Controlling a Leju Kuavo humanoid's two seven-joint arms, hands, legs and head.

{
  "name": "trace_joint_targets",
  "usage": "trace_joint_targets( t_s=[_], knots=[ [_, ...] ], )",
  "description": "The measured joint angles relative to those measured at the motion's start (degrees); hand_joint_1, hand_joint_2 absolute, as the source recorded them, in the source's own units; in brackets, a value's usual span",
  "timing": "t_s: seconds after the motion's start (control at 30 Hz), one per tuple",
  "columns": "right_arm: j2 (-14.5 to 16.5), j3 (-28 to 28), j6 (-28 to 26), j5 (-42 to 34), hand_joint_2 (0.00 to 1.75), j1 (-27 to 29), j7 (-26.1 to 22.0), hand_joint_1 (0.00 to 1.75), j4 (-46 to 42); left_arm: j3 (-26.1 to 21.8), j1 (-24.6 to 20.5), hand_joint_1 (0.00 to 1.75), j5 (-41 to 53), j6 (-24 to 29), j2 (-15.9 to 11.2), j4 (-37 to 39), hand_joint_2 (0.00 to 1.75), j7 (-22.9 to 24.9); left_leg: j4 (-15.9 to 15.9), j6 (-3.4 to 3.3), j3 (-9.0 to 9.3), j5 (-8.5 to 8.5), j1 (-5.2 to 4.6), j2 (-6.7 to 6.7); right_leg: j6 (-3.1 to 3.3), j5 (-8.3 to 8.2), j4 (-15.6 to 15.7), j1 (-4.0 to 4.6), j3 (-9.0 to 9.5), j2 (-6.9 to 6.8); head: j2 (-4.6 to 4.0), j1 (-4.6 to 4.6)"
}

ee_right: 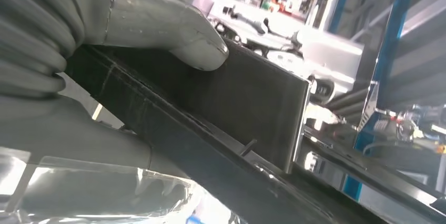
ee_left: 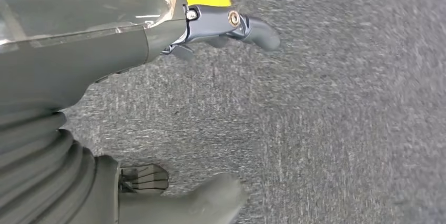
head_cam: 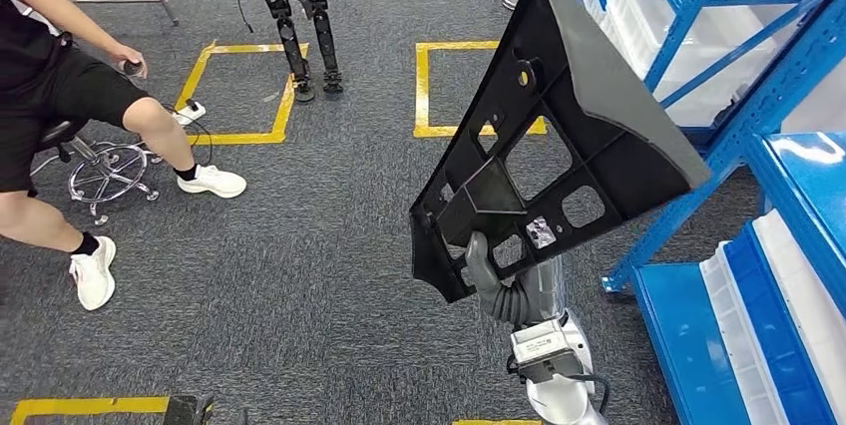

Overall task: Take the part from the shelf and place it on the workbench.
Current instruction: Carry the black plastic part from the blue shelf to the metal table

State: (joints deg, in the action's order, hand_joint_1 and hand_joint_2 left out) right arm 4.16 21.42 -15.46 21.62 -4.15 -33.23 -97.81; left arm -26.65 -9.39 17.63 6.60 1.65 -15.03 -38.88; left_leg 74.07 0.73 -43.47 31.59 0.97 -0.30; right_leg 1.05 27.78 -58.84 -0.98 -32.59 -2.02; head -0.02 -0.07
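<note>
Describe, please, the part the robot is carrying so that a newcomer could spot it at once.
Start at the blue shelf on the right, above grey carpet. Just left of it, the right hand holds up a large black plastic part, tilted. It is a flat, roughly rectangular panel with ribbing and cut-out windows on its underside, unlike the white bins on the shelf.

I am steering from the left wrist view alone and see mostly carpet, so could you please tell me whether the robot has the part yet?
Observer: Yes. The right hand grips the black part at its lower edge, held up in front of the robot.
Operator: Thank you. Is it clear of the shelf?
Observer: The blue shelf stands just to the robot's right, beside the part.
Operator: Is anyone nearby?
Observer: A person sits on a chair ahead to the left.
</note>
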Motion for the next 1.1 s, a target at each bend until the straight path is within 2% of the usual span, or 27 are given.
trace_joint_targets(
  t_s=[0.03,0.07,0.13,0.2,0.27,0.3,0.33,0.37,0.43,0.47,0.5,0.53,0.57,0.63,0.67,0.7,0.73,0.8,0.83,0.87,0.93,1.0,1.03,1.07,1.1],
  knots=[
    [0.0,0.0,-0.1,0.0,1.75,0.0,0.0,1.75,0.1,0.0,0.1,0.0,0.0,0.0,0.0,0.0,1.75,0.0,-1.0,-0.01,0.41,-1.1,0.06,0.23,0.06,0.12,0.0,0.06,0.09,-0.6,0.0,0.0],
    [0.0,0.0,-0.2,0.0,1.75,0.0,-0.2,1.75,0.2,0.0,0.1,0.0,0.0,0.0,-0.1,0.0,1.75,0.0,-4.0,-0.1,1.91,-2.92,0.1,0.7,0.05,0.27,0.0,0.1,0.23,-1.17,0.0,0.0],
    [0.1,0.3,-1.0,0.0,1.75,0.0,-1.0,1.75,0.4,0.0,0.0,0.0,0.0,-0.2,-0.4,0.0,1.75,0.1,-11.4,-0.48,5.8,-5.89,-0.19,2.89,-0.22,0.65,0.0,0.43,0.58,-2.15,0.0,0.0],
    [0.2,1.0,-2.4,0.0,1.75,0.3,-2.1,1.75,0.9,-0.1,-0.2,0.0,0.1,-0.5,-0.9,0.0,1.75,0.3,-14.8,-0.95,7.46,-6.49,-0.73,3.97,-0.7,0.98,0.0,0.83,0.81,-3.13,0.0,0.12],
    [0.6,2.0,-3.9,-0.3,1.75,0.9,-3.2,1.75,1.7,-0.1,-0.2,0.0,0.3,-0.7,-1.6,0.0,1.75,0.5,-15.2,-1.52,7.47,-6.47,-0.95,2.72,-1.19,1.26,0.1,0.96,1.1,-4.04,0.01,0.21],
    [0.7,2.5,-4.6,-0.5,1.75,1.2,-3.7,1.75,2.2,-0.2,-0.1,0.0,0.3,-0.7,-1.9,0.1,1.75,0.4,-15.5,-1.86,7.65,-6.61,-0.84,2.1,-1.42,1.54,-0.1,0.93,1.08,-3.76,0.01,0.21],
    [0.8,3.1,-5.3,-1.0,1.75,1.2,-4.2,1.75,2.7,-0.4,0.0,0.0,0.2,-0.6,-2.1,0.1,1.75,0.3,-15.8,-2.22,7.88,-6.82,-0.66,1.52,-1.53,2.18,-1.2,0.86,0.68,-2.78,0.01,0.2],
    [0.8,3.7,-6.0,-1.6,1.75,1.2,-4.6,1.75,3.3,-0.6,0.0,0.0,-0.1,-0.5,-2.2,0.1,1.75,0.0,-16.1,-2.54,8.11,-7.02,-0.45,0.95,-1.53,3.26,-3.3,0.79,-0.28,-1.43,0.01,0.3],
    [0.2,5.0,-7.2,-3.3,1.75,1.1,-5.0,1.75,4.3,-1.1,0.1,0.0,-0.6,0.4,-2.2,0.2,1.75,-0.6,-16.1,-2.81,8.18,-7.11,-0.34,-0.28,-1.22,6.08,-10.4,0.49,-3.87,0.84,0.0,0.48],
    [-0.3,5.6,-7.5,-4.3,1.75,1.2,-4.9,1.75,4.7,-1.4,0.4,0.0,-0.8,1.0,-2.1,0.2,1.75,-0.8,-16.1,-2.84,8.17,-7.1,-0.34,-0.99,-1.21,7.15,-13.9,0.4,-5.79,1.21,0.0,0.58],
    [-0.7,6.0,-7.6,-5.2,1.75,1.4,-4.8,1.75,4.9,-1.6,0.9,0.0,-0.8,1.7,-2.0,0.2,1.75,-0.9,-16.1,-2.83,8.2,-7.09,-0.34,-1.72,-1.39,7.49,-16.1,0.33,-7.15,1.36,0.0,0.59],
    [-1.1,6.3,-7.4,-6.0,1.75,1.7,-4.4,1.75,4.9,-1.8,1.4,0.0,-0.8,2.5,-1.8,0.2,1.75,-1.0,-16.1,-2.81,8.25,-7.07,-0.32,-2.51,-1.78,6.91,-16.1,0.24,-7.54,1.43,0.0,0.61],
    [-1.5,6.4,-7.0,-6.8,1.75,2.1,-3.9,1.75,4.5,-2.0,2.0,0.0,-0.7,3.3,-1.5,0.3,1.75,-1.1,-16.1,-2.74,8.32,-7.03,-0.28,-3.31,-2.31,5.5,-14.0,0.09,-6.86,1.61,0.0,0.61],
    [-2.6,6.4,-5.7,-8.3,1.75,2.5,-2.9,1.75,3.4,-2.3,2.9,0.0,-0.4,4.5,-0.7,0.2,1.75,-1.1,-15.9,-2.42,8.43,-6.92,-0.22,-4.84,-3.3,1.93,-6.2,-0.42,-3.66,3.19,0.0,0.61],
    [-3.4,6.0,-5.2,-9.0,1.75,2.7,-2.7,1.75,2.6,-2.3,3.1,0.0,0.1,4.9,-0.3,0.1,1.75,-1.1,-15.8,-2.12,8.38,-6.83,-0.27,-5.58,-3.32,0.68,-3.0,-0.63,-2.23,4.01,0.0,0.58],
    [-4.2,5.4,-5.0,-9.5,1.75,2.9,-2.7,1.75,1.6,-2.1,3.2,0.0,0.8,5.0,0.1,-0.1,1.75,-1.2,-15.7,-1.78,8.24,-6.81,-0.31,-6.22,-3.1,0.0,-1.2,-0.71,-1.39,4.58,0.0,0.54],
    [-5.0,4.4,-4.9,-9.9,1.75,3.2,-2.7,1.75,0.6,-1.8,3.1,0.0,1.7,4.9,0.5,-0.3,1.75,-1.2,-15.6,-1.44,8.07,-6.84,-0.3,-6.77,-2.64,-0.18,-0.7,-0.61,-1.15,4.58,0.0,0.48],
    [-6.1,2.0,-4.8,-9.8,1.75,4.0,-2.6,1.75,-1.6,-1.0,2.8,0.0,3.0,4.2,1.1,-0.4,1.75,-1.1,-15.6,-0.87,7.69,-6.96,-0.02,-7.43,-1.73,-0.49,-0.6,-0.5,-0.9,3.52,0.0,0.46],
    [-6.4,1.1,-4.8,-9.3,1.75,4.3,-2.6,1.75,-2.5,-0.6,2.5,0.0,3.2,3.9,1.3,-0.4,1.75,-0.9,-15.1,-0.65,7.45,-6.66,0.05,-6.57,-1.35,-0.61,-0.5,-0.5,-0.82,3.06,0.0,0.4],
    [-6.4,0.5,-4.7,-8.6,1.75,4.5,-2.6,1.75,-3.2,-0.4,2.0,0.0,3.1,3.6,1.4,-0.4,1.75,-0.7,-13.7,-0.42,6.85,-5.82,0.08,-5.11,-0.9,-0.71,-0.4,-0.53,-0.74,2.61,0.0,0.23],
    [-6.1,0.2,-4.2,-6.8,1.75,4.6,-2.3,1.75,-4.1,-0.2,0.5,0.0,2.1,3.1,1.4,-0.4,1.75,-0.3,-7.9,-0.05,4.27,-2.65,0.07,-1.53,-0.3,-0.72,-0.3,-0.26,-0.69,1.65,0.0,-0.17],
    [-5.1,0.4,-3.4,-5.5,1.75,4.1,-1.7,1.75,-4.1,-0.4,-0.6,0.0,0.8,2.6,1.2,-0.4,1.75,-0.3,-1.5,0.13,1.2,-0.04,0.15,-0.21,-0.01,-0.63,-0.3,0.15,-0.72,0.48,0.0,-0.3],
    [-4.6,0.6,-3.2,-5.2,1.75,3.5,-1.3,1.75,-3.9,-0.5,-0.9,0.0,0.3,2.4,1.1,-0.4,1.75,-0.4,-0.3,0.09,0.69,0.03,0.14,-0.01,0.05,-0.6,-0.3,0.32,-0.73,-0.06,0.0,-0.32],
    [-4.1,0.8,-2.9,-5.1,1.75,2.7,-0.9,1.75,-3.7,-0.7,-1.0,0.0,0.0,2.2,0.9,-0.4,1.75,-0.4,-1.2,-0.11,1.24,-0.83,0.08,0.19,0.08,-0.58,-0.3,0.49,-0.71,-0.57,0.0,-0.32],
    [-3.6,0.9,-2.7,-5.2,1.75,1.7,-0.6,1.75,-3.5,-0.8,-1.2,0.0,-0.2,2.0,0.7,-0.4,1.75,-0.5,-4.1,-0.51,2.86,-2.37,-0.09,0.62,0.09,-0.56,-0.3,0.66,-0.64,-1.08,0.0,-0.33]
  ],
)
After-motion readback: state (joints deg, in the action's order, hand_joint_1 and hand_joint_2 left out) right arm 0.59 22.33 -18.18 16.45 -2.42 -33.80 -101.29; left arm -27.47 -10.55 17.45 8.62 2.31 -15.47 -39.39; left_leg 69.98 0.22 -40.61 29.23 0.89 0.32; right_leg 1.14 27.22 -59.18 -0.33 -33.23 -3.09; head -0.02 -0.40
